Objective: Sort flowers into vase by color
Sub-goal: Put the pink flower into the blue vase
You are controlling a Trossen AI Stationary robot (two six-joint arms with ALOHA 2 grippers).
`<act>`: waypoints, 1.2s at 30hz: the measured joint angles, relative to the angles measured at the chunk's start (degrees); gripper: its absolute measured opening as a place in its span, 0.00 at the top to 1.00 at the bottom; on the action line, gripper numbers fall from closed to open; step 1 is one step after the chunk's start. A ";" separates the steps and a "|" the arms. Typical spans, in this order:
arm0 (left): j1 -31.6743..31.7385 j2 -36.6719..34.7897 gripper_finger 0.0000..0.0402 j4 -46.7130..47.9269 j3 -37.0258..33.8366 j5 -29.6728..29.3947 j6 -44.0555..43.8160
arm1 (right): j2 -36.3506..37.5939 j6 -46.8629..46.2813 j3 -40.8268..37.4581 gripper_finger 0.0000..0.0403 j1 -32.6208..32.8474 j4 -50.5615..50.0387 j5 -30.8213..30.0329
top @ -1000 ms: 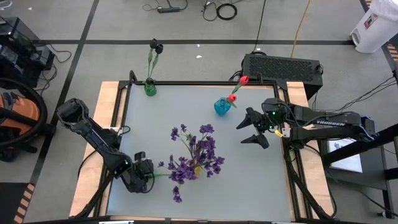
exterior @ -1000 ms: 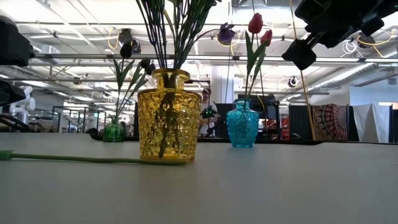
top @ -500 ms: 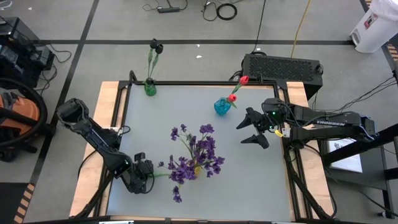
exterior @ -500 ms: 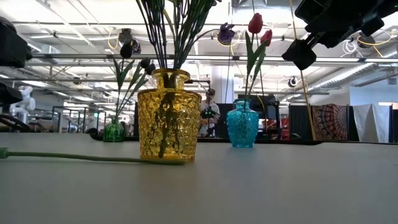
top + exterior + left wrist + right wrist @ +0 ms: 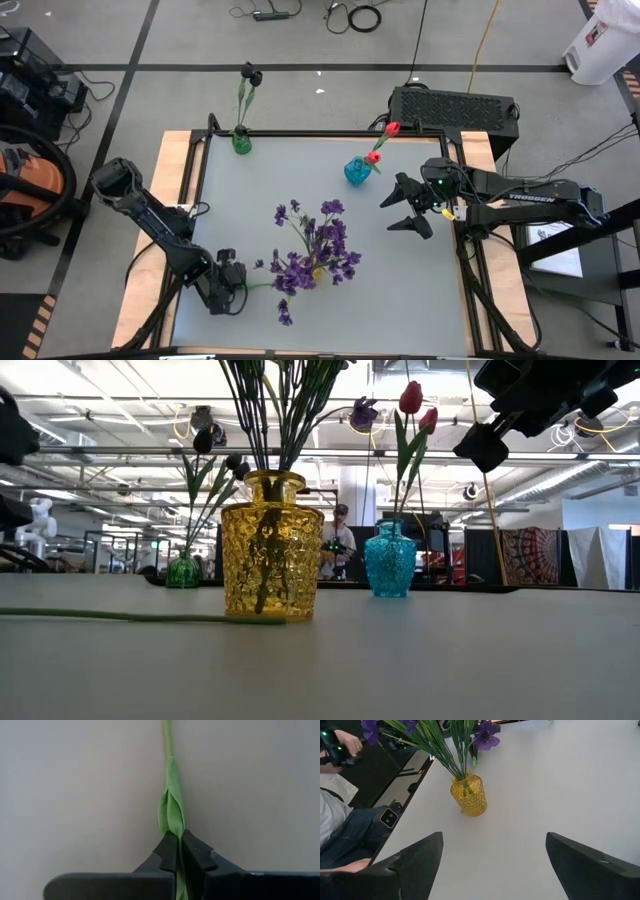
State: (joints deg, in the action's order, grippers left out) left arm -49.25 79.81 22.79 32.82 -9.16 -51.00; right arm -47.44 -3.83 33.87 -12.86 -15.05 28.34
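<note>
A long green stem (image 5: pixel 256 283) lies flat on the grey table (image 5: pixel 420 290), running from my left gripper (image 5: pixel 242 283) toward the foot of the yellow vase (image 5: pixel 272 550). My left gripper stands at the table's near left, shut on this stem (image 5: pixel 170 785). The yellow vase (image 5: pixel 468 795) holds bushy purple flowers (image 5: pixel 315 250). Red tulips (image 5: pixel 391 129) stand in a blue vase (image 5: pixel 357 172), and black-headed blooms (image 5: pixel 250 73) in a green vase (image 5: pixel 241 142). My right gripper (image 5: pixel 405 206) hangs open above the table's right side, with nothing between its fingers. My left gripper pinches the stem between its two fingertips (image 5: pixel 167 847), at the leafy sheath (image 5: pixel 172 822) near the stem's left end. The fingers come steeply from above. The stem lies on the table (image 5: pixel 120 616) and runs straight away from the fingers toward the yellow vase.
A seated person (image 5: pixel 342 825) is beside the table's near edge, a hand (image 5: pixel 350 747) holding a device. Another person (image 5: pixel 340 540) stands far behind the table. Bare table lies between the yellow vase and my right gripper (image 5: pixel 492 865).
My left gripper has shut on the stem's left end and turned a little at the wrist, staying in place. The stem has slid slightly toward the table's left, and its right end now lies a bit farther from under the yellow vase's front.
</note>
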 joint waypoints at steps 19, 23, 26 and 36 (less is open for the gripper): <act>-0.02 0.07 0.97 0.06 6.35 2.92 16.17 | 0.01 0.02 0.00 0.14 0.01 0.00 0.01; -0.02 0.07 0.97 0.41 8.72 2.94 19.45 | 0.00 0.00 0.00 0.14 0.02 0.00 0.02; -0.02 0.04 0.97 0.47 11.33 2.99 22.61 | 0.00 0.01 0.00 0.14 0.02 0.00 0.01; -0.02 -0.11 0.97 12.64 25.41 2.93 27.77 | 0.00 0.00 0.00 0.14 0.02 0.00 0.00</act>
State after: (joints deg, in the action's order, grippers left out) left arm -49.28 79.70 35.43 58.23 -6.23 -23.22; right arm -47.44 -3.83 33.87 -12.84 -15.05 28.34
